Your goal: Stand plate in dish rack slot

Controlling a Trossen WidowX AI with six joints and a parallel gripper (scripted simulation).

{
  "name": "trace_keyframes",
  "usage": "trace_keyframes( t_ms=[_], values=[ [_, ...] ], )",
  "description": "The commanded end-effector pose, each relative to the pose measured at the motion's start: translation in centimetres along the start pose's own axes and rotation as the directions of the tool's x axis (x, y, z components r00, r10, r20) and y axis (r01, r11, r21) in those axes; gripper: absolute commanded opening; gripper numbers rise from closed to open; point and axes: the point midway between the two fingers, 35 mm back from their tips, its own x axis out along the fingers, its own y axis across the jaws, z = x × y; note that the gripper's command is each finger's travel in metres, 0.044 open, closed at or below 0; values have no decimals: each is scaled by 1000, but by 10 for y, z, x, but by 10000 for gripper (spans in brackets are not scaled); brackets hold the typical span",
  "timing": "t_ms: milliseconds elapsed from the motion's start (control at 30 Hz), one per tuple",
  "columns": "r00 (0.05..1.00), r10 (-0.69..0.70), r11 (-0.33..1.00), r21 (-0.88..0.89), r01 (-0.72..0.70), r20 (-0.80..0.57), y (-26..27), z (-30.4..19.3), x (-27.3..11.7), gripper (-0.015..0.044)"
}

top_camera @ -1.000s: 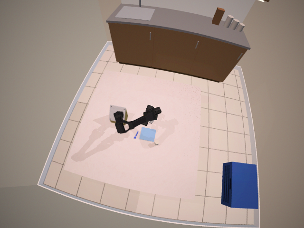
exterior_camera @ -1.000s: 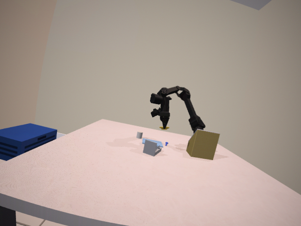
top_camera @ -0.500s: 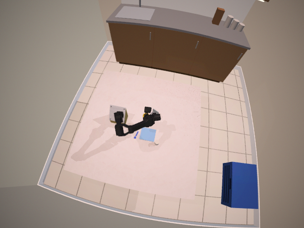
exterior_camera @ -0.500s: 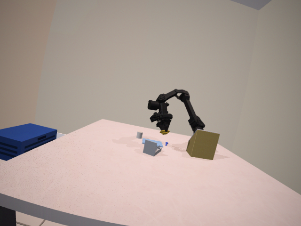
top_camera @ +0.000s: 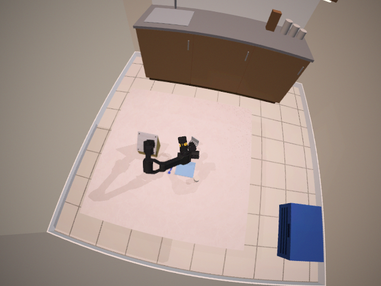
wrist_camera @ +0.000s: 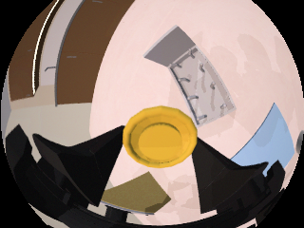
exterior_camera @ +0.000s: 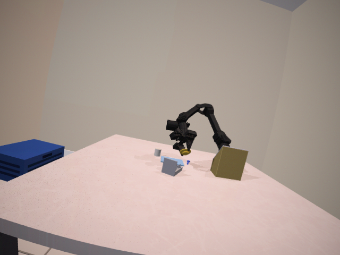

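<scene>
The yellow plate (top_camera: 185, 144) (exterior_camera: 185, 152) (wrist_camera: 161, 140) is held off the table between the two black fingers of my gripper (top_camera: 183, 145) (exterior_camera: 185, 151) (wrist_camera: 160, 136), which is shut on it at opposite sides of the rim. In the wrist view its round face shows; in the exterior view it looks slightly tilted, nearer flat than upright. The grey dish rack (top_camera: 194, 141) (exterior_camera: 169, 166) (wrist_camera: 171, 47) stands on the table, with a panel at one end and rows of short pegs. In the wrist view it is beyond the plate, up and to the right. No plate stands in it.
A light blue mat (top_camera: 185, 170) (exterior_camera: 178, 161) (wrist_camera: 268, 142) lies near the rack. A whitish cup (top_camera: 196, 180) (exterior_camera: 157, 152) and a small blue pin-like object (top_camera: 169, 172) (exterior_camera: 188, 161) are beside it. An olive block (exterior_camera: 230, 164) (wrist_camera: 138, 194) with a grey top stands near the arm's base.
</scene>
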Motion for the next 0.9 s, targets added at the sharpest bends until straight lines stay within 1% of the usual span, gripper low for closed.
trace_keyframes(
  t_ms=[0,233,433,633,867],
  values=[
    [998,50,997,-66,-48,34,-1,-1,3,0],
    [984,132,974,-202,-106,120,-7,1,7,0],
    [962,191,938,-324,-120,197,-12,2,8,0],
    [931,241,891,-443,-100,275,-17,2,8,0],
    [884,287,825,-565,-32,368,-23,3,7,0]
  ],
)
